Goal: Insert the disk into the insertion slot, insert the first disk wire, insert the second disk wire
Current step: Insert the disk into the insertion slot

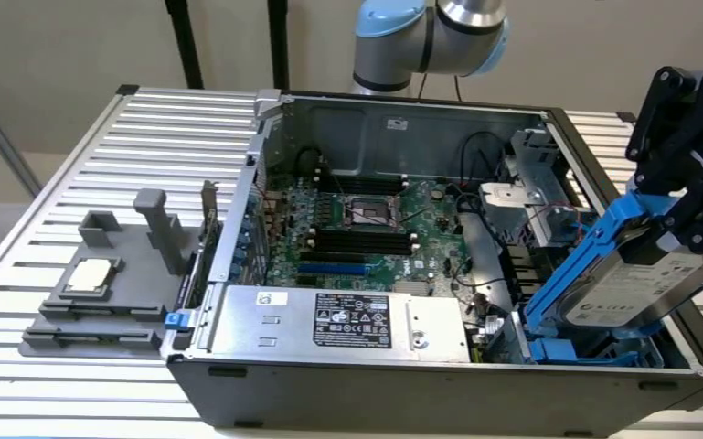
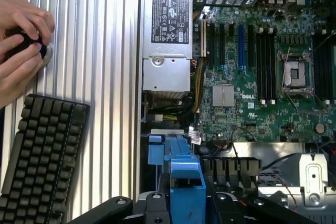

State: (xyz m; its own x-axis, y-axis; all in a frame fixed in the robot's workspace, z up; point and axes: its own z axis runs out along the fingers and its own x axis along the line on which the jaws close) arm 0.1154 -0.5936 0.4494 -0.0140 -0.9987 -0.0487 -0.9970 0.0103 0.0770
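1. The hand (image 1: 683, 224) is clamped on the disk (image 1: 639, 285), which hangs tilted over the case's (image 1: 449, 389) corner, past the power supply (image 1: 339, 320)
2. The disk looks rigid, fairly heavy and shock-sensitive; best held by its long edges, clear of the blue carrier (image 1: 577, 265)
3. The case holds the motherboard (image 1: 364, 229); the slot (image 1: 589, 352), under the disk's lower end, looks unfilled

We are in a robotics lab: a dark-grey desktop computer case (image 1: 449, 389), side panel off, lies on a ribbed silver aluminium table (image 1: 143, 137) by a grey-and-blue jointed robot arm (image 1: 431, 41). A grey plastic fixture block (image 1: 107, 315) sits near the table's edge, and a black keyboard (image 2: 42, 161) lies on its slats.
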